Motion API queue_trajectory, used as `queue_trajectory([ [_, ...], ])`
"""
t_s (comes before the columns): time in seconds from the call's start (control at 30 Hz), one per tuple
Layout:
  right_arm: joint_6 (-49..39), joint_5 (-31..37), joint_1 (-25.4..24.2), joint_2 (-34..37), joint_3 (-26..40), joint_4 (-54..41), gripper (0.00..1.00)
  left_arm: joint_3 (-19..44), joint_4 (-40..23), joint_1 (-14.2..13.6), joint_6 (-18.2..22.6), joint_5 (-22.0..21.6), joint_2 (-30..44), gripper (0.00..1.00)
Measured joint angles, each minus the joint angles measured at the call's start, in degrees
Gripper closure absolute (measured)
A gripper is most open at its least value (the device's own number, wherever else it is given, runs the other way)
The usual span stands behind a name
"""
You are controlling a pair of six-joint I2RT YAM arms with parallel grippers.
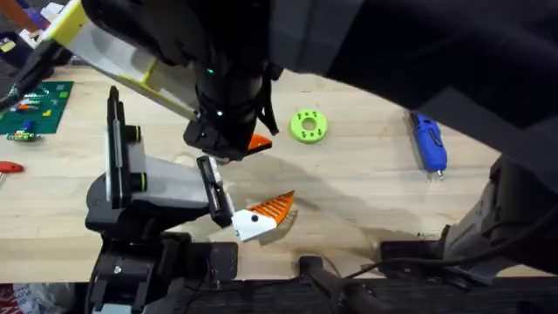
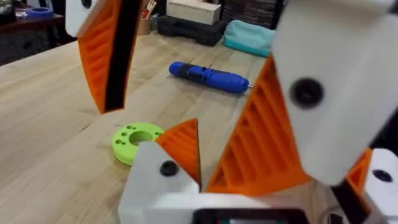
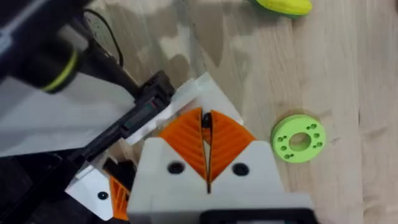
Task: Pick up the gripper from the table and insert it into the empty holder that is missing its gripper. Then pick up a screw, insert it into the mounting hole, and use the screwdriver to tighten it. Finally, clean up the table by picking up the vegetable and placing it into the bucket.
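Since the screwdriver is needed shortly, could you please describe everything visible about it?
The screwdriver is a blue, pen-shaped tool, seemingly plastic, with a thick cylindrical body and a short thin metal tip. It lies flat on the wooden table, on the right side, tip towards the near edge. Nothing touches it.

Orange gripper (image 1: 266, 214) at holder (image 1: 157, 187), screwdriver (image 1: 429, 144) apart

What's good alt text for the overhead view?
A dark, blurred arm hangs over the middle of the wooden table, its right gripper just beyond the white holder on the robot's black left arm. The small orange gripper is held above the table at the holder's tip; a green disc and the blue screwdriver lie farther right.
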Motion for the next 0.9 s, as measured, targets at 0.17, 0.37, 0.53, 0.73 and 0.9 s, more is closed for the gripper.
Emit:
queue_trajectory([
  [0.17,0.0,0.0,0.0,0.0,0.0,0.0,0.994,0.0,0.0,0.0,0.0,0.0,0.0,0.014],
  [0.37,0.0,0.0,0.0,0.0,0.0,0.0,0.994,0.0,0.0,0.0,0.0,0.0,0.0,0.014],
  [0.53,0.0,0.0,0.0,0.0,0.0,-0.1,0.699,0.0,0.0,0.0,0.0,0.0,0.0,0.014],
  [0.73,-0.5,1.8,-1.6,-0.3,0.0,-0.8,0.012,0.0,0.0,0.1,-0.2,0.0,0.0,0.014],
  [0.9,-0.6,1.9,-1.6,-0.3,0.0,-0.8,0.004,0.0,0.0,0.1,-0.2,0.0,0.0,0.015],
])
